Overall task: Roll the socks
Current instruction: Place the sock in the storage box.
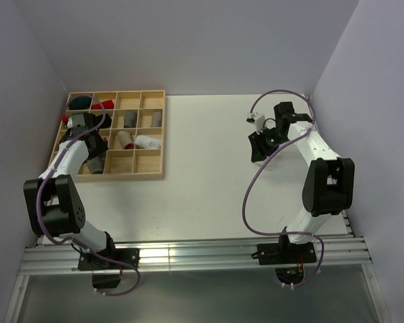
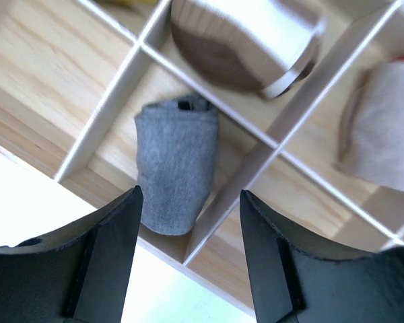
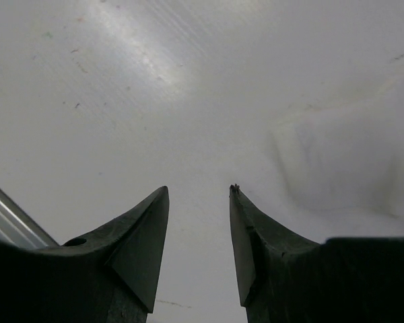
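Observation:
A grey sock (image 2: 175,168), rolled into a short bundle, lies in a compartment of the wooden tray (image 2: 40,67) beside its outer edge. A dark bit shows at the bundle's far end. My left gripper (image 2: 192,194) hovers open just above it, and its fingers touch nothing. In the top view the left gripper (image 1: 93,147) is over the tray's near-left compartments, where the grey sock (image 1: 94,165) lies. A white sock (image 3: 337,155) lies crumpled on the white table, just right of my open, empty right gripper (image 3: 199,189), which hangs low over the table's right half (image 1: 262,149).
The wooden tray (image 1: 155,176) fills the table's far left. Its compartments hold other rolled bundles: a brown-and-white one (image 2: 242,40), a pale one (image 2: 384,128), grey ones (image 1: 129,121), a dark green one (image 1: 81,102) and a red one (image 1: 106,104). A purple cable (image 1: 252,188) loops by the right arm.

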Controlling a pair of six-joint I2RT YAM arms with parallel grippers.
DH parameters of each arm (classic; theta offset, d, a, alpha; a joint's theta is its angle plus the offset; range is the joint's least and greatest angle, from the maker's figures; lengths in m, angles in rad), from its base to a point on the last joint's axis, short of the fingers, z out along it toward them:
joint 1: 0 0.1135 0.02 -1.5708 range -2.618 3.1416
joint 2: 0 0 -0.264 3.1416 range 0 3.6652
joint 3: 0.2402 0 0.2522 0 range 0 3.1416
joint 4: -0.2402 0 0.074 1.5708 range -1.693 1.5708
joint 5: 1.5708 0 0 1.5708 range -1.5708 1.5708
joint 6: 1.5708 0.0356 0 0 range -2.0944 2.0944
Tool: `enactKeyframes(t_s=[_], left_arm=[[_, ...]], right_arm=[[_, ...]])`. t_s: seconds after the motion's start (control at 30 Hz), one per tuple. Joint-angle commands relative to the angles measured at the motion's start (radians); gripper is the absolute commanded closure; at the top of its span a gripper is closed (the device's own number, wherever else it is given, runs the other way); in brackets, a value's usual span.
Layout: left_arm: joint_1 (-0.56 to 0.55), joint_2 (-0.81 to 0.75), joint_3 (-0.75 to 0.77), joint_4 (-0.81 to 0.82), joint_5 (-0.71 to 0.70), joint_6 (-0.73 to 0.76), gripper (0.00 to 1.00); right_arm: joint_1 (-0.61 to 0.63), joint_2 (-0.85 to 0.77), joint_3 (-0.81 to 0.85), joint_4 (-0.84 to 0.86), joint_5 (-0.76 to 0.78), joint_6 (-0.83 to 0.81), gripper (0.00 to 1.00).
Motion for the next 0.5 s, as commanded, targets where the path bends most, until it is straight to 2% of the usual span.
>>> enactKeyframes(t_s=[0.0,0.17,0.3,0.47], left_arm=[[-0.005,-0.085,0.088,-0.019,-0.018,0.035,0.34],[-0.031,-0.135,0.165,-0.019,-0.035,0.058,0.35],[-0.151,-0.137,0.224,-0.012,-0.061,0.058,0.35],[-0.310,-0.138,0.234,0.042,-0.014,0.043,0.37]], right_arm=[[-0.023,-0.044,0.032,0.120,0.089,0.106,0.52],[-0.132,0.099,0.173,0.099,0.178,0.155,0.58],[-0.151,0.217,0.253,0.097,0.264,0.162,0.63],[-0.148,0.350,0.330,0.065,0.322,0.173,0.67]])
